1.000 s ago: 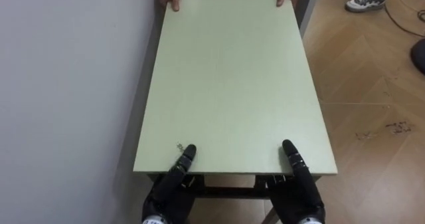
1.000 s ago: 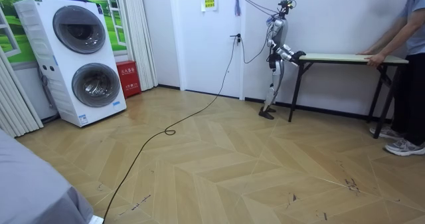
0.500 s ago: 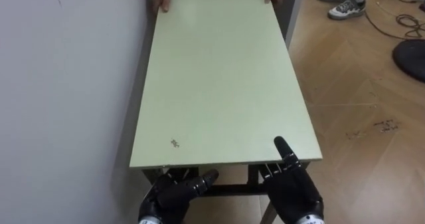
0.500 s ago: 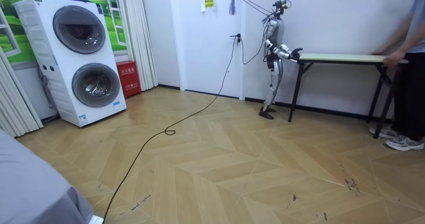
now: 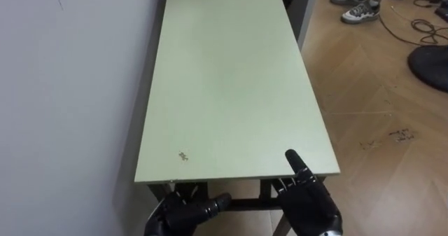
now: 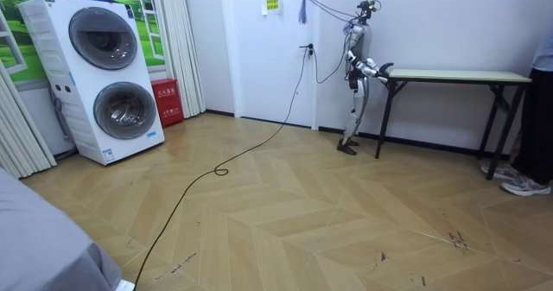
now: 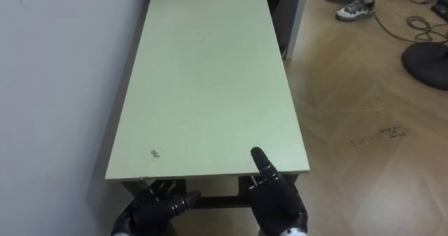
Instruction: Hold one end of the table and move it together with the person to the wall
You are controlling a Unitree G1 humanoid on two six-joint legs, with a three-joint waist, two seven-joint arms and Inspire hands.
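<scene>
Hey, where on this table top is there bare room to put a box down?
Nearly the whole table top is bare, between the wall and the floor-side edge, up to the far end. It is crowded at the near edge: the right hand reaches onto the near right corner, the left hand sits below the near left.

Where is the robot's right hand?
In the left eye view, the right hand is at the green table's near edge, by its right corner.

The table (image 5: 231,89) ran along the wall (image 5: 70,89) on its left. The left robot hand (image 5: 185,213) and right robot hand (image 5: 308,204) sat at its near edge. Sneakers (image 5: 360,5) stood far right on the floor (image 5: 378,89).
</scene>
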